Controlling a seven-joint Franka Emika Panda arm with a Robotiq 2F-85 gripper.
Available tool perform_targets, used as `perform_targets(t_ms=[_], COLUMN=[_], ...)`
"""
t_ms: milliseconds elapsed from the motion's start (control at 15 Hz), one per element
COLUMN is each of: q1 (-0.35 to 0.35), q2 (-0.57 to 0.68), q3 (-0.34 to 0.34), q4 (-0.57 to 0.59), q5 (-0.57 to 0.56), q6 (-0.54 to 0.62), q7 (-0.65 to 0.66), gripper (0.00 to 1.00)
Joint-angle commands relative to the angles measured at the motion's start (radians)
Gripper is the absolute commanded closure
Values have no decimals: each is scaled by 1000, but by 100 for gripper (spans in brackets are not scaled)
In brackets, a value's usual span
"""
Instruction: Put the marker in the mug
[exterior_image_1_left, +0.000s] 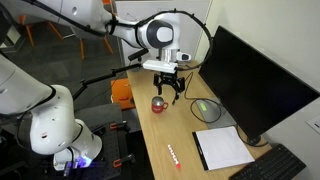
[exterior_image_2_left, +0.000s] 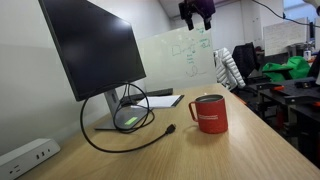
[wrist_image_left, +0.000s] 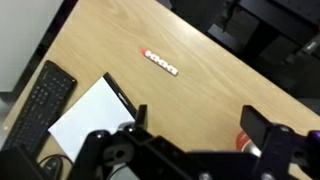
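Observation:
The marker (exterior_image_1_left: 174, 154) is a short whitish stick with red markings lying on the wooden desk near its front edge; it also shows in the wrist view (wrist_image_left: 160, 62). The red mug (exterior_image_1_left: 158, 103) stands upright on the desk and shows in an exterior view (exterior_image_2_left: 209, 114); its edge peeks into the wrist view (wrist_image_left: 246, 142). My gripper (exterior_image_1_left: 166, 91) hangs open and empty in the air above the mug, seen at the top of an exterior view (exterior_image_2_left: 197, 17) and in the wrist view (wrist_image_left: 195, 120). The marker lies well apart from it.
A white notepad (exterior_image_1_left: 222, 147) lies beside the marker, a keyboard (exterior_image_1_left: 272, 166) at the desk corner. A black monitor (exterior_image_1_left: 248, 80) stands along the desk's far side with a looped cable (exterior_image_2_left: 115, 128). An orange object (exterior_image_1_left: 121, 93) sits off the desk's edge.

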Motion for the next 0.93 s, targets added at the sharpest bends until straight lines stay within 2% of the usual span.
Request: perform_targets(t_ms=[0,467,600,867], q1=[2,4,12,-16], q2=[13,21,23,34], q3=[-14,-16,-29,-96], q4=[2,4,-8,-40], q5=[-2,-2,-16,-14], q6=[-2,-2,40,147], q7=[-28,-33,-179,-460], gripper=[0,0,0,0])
